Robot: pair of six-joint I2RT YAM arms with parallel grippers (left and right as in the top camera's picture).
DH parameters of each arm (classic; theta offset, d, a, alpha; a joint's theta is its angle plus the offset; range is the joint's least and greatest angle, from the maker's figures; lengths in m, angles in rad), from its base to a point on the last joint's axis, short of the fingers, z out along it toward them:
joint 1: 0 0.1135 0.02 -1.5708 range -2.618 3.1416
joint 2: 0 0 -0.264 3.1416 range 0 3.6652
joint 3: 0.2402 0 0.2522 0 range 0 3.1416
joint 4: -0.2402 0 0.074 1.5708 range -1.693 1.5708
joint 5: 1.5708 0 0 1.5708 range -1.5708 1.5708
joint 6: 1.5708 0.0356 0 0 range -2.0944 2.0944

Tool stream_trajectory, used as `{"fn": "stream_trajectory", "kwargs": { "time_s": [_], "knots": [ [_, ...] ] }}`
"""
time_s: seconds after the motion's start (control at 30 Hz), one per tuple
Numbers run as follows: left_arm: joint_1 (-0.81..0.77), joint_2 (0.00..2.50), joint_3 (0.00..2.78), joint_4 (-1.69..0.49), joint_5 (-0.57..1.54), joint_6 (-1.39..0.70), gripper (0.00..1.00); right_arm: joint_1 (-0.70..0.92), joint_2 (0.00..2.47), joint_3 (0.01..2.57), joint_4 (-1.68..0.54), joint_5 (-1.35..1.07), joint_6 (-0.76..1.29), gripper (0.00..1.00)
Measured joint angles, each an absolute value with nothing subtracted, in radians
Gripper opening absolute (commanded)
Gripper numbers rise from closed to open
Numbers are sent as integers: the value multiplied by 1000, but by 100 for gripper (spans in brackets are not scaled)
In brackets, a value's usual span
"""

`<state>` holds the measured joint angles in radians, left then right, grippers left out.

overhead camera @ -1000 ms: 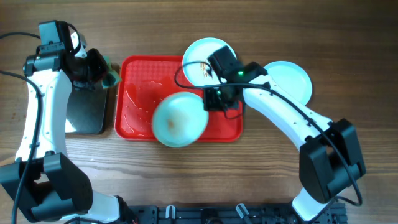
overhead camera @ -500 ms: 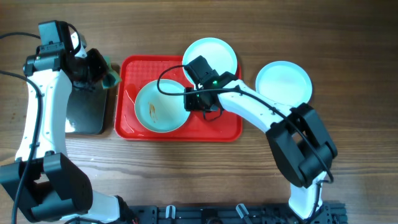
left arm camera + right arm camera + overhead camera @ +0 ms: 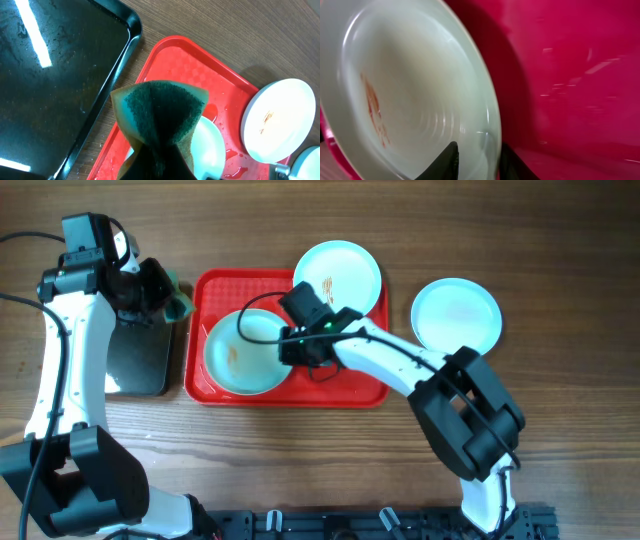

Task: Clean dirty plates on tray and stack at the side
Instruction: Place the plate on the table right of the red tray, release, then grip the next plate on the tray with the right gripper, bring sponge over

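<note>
1. Overhead: The left gripper (image 3: 166,293) is hovering just off the far left corner of the red tray (image 3: 330,392), its jaws clamped tight on a green sponge (image 3: 182,305). The left arm is reaching along the black tray (image 3: 135,365), which is lying just left of the red tray. The right arm is stretching in over the red tray's right side. The right gripper (image 3: 293,348) is sitting at the right rim of the plate in the tray (image 3: 240,355), which is lying in the red tray's left half and showing a brownish smear. The far plate (image 3: 340,270), also smeared, is overlapping the red tray's far right corner. The side plate (image 3: 456,313) is lying to the right of the red tray, apart from it.

2. Left wrist: The sponge (image 3: 160,117) is hanging folded, pinched at its lower end, over the red tray's left rim (image 3: 175,55).

3. Right wrist: Two dark fingertips (image 3: 447,160) are standing slightly apart and straddling the plate's rim (image 3: 492,120), one on the inner face and one outside. Whether they are squeezing it cannot be told. The red tray's floor (image 3: 570,75) is showing beside the plate.
</note>
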<state>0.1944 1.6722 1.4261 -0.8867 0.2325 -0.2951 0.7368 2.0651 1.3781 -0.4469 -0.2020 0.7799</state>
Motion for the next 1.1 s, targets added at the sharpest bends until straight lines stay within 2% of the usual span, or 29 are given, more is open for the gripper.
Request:
{"fn": "stream_trajectory", "kwargs": {
  "time_s": [0.1, 0.23, 0.43, 0.63, 0.83, 0.9, 1.1],
  "knots": [
    [194, 1672, 1426, -887, 233, -295, 4, 768, 2065, 1378, -398, -206, 792, 38],
    [194, 1672, 1426, -887, 233, -295, 4, 749, 2065, 1378, -358, -207, 781, 34],
    [194, 1672, 1426, -874, 233, -295, 4, 661, 2073, 1406, -401, -244, 589, 31],
    [194, 1672, 1426, -871, 233, -295, 4, 715, 2144, 1534, -495, -253, 457, 31],
    [194, 1672, 1426, -871, 233, -295, 4, 724, 2203, 1560, -520, -247, 481, 16],
    [194, 1672, 1426, -871, 233, -295, 4, 723, 2206, 1564, -516, -244, 501, 6],
    [167, 1672, 1416, -852, 233, -295, 4, 716, 2209, 1566, -523, -238, 604, 4]
  ]
}}
